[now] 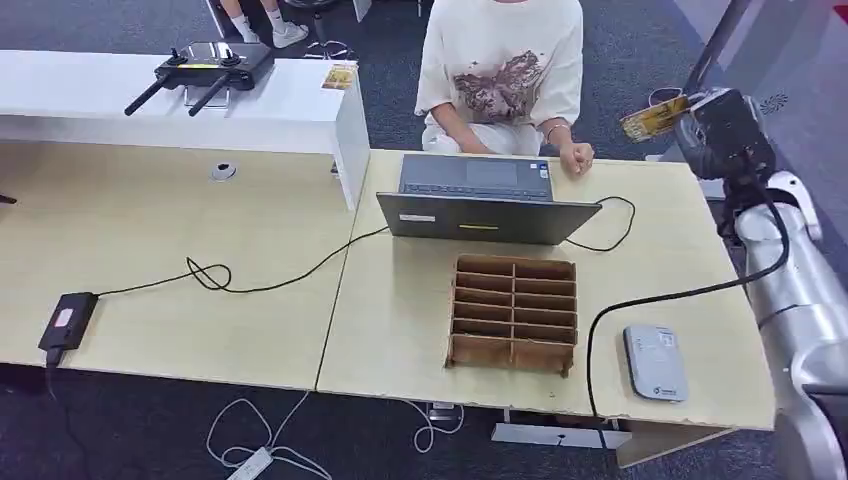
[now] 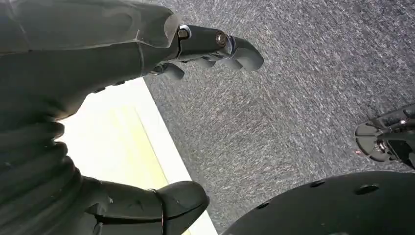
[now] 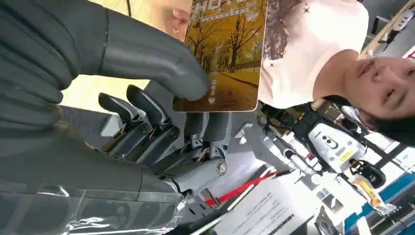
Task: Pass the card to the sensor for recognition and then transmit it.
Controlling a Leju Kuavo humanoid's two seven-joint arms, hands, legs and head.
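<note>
My right hand (image 1: 725, 130) is raised past the table's far right corner and holds a yellow card (image 1: 652, 118) that sticks out toward the seated person. In the right wrist view the card (image 3: 227, 54), printed with autumn trees, is pinched between the thumb (image 3: 161, 58) and the dark fingers (image 3: 147, 110). The sensor, a grey-white card reader (image 1: 656, 362), lies flat on the table near the front right, well below the raised hand. My left hand (image 2: 98, 63) hangs beside the table edge over carpet with its fingers apart, holding nothing.
A person in a white T-shirt (image 1: 500, 70) sits behind an open laptop (image 1: 480, 200), one hand (image 1: 577, 157) on the table. A wooden divider box (image 1: 513, 313) stands mid-table. Black cables (image 1: 690, 292), a power adapter (image 1: 67, 320) and a white shelf (image 1: 150, 100) with a controller (image 1: 205, 68) are around.
</note>
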